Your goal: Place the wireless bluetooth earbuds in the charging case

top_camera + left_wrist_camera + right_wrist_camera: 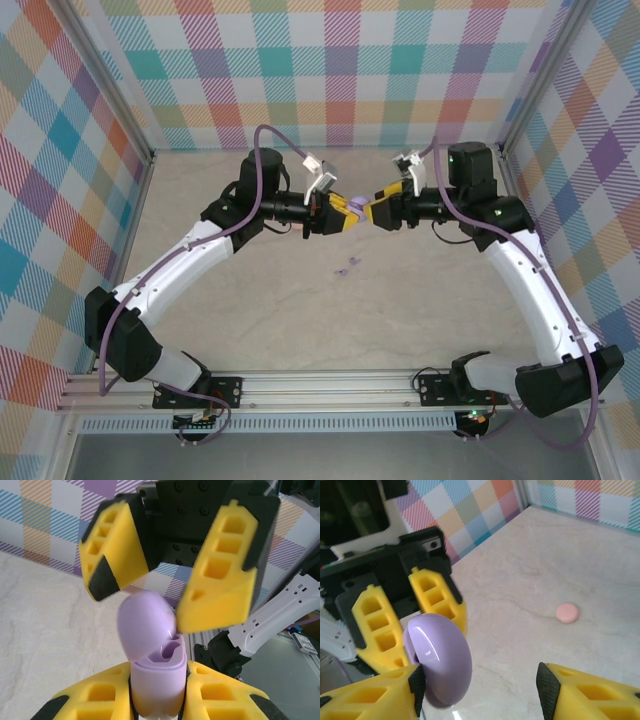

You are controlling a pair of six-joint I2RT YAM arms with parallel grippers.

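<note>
The lilac charging case [157, 680] stands upright between the yellow fingers of my left gripper [159, 674], which is shut on its body. Its lid [144, 622] is hinged open, and two empty sockets show inside. My right gripper [481, 682] is open around the lid [440, 660], with its left fingertip [417, 682] touching the lid's edge. In the top view both grippers meet above the table's middle, the left gripper [350, 212] facing the right gripper [373, 212]. Two tiny lilac earbuds [347, 266] lie on the table just in front of them.
A pale pink round disc [567, 613] lies on the marble table beyond the right gripper. Checked walls close the table in at the back and both sides. An aluminium rail [330, 380] runs along the near edge between the arm bases.
</note>
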